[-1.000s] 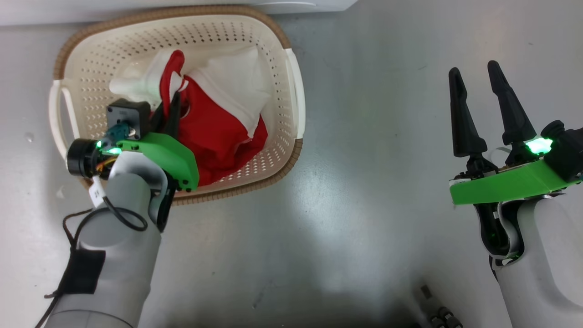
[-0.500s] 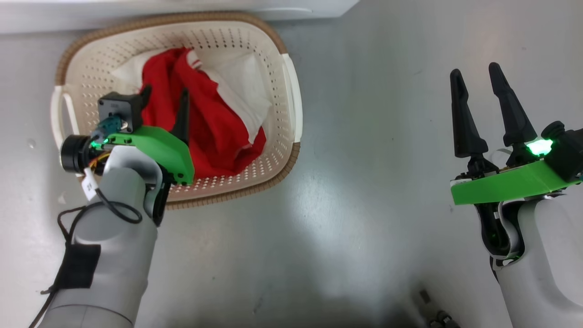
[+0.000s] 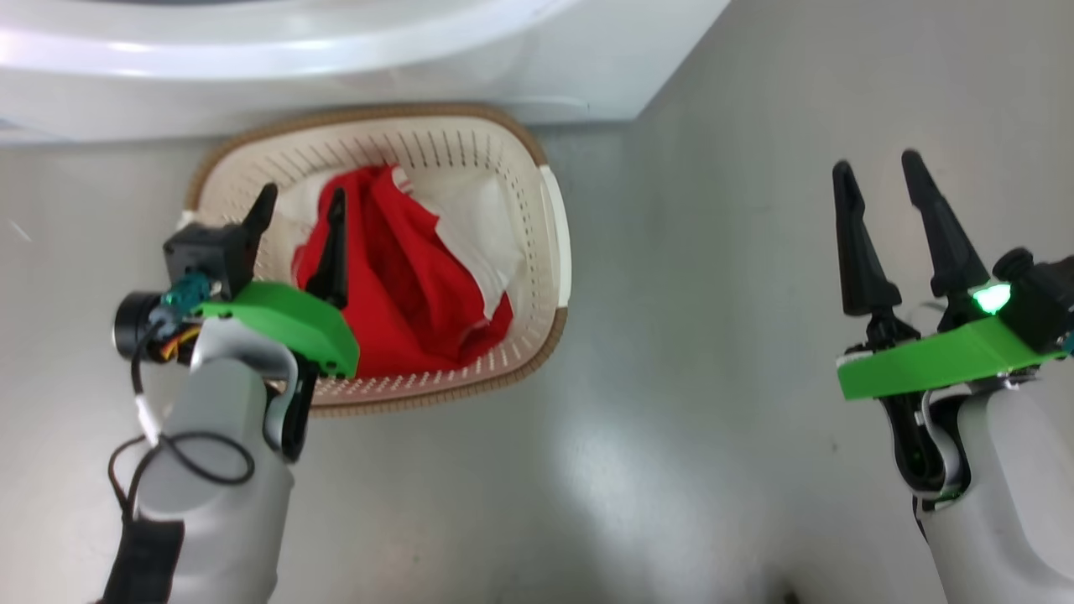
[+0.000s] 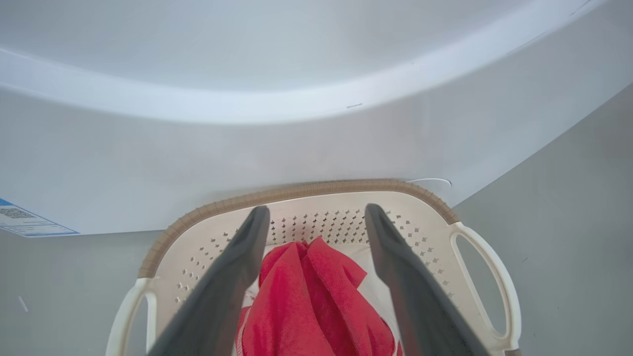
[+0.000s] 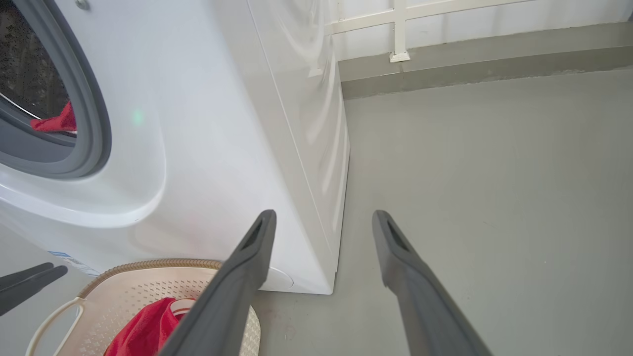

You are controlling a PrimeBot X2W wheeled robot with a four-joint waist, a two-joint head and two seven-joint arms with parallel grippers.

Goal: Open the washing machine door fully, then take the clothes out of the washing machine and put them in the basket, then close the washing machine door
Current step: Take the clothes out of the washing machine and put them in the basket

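Clothes point(image 3: 403, 277): red w/ white panels, lay bunched inside basket, heaped toward its middle and right side.
Red scrap point(image 5: 52, 121): showed inside washer mouth, just behind the grey ring.
Basket point(image 3: 555, 252): cream perforated plastic w/ brown woven-look rim and side handles; stood on floor just beside washer front, below the mouth.
L gripper point(image 3: 303, 195): hovered over basket's left part, fingers spread wide, gripped nothing. In left wrist view, red cloth lay lower down between the two fingers; contact couldn't be told.
Washing machine point(image 5: 222, 123): white front-loader, mouth uncovered, grey rubber ring point(image 5: 94, 123) round it. Blue sticker point(image 4: 24, 222) low on front.
R gripper point(image 3: 876, 162): well apart from basket, over bare floor on robot's right, fingers spread, empty.
Floor point(image 3: 688, 377): grey, glossy, lit patch near middle.
Wall point(image 5: 470, 20): pale, beyond washer's side.
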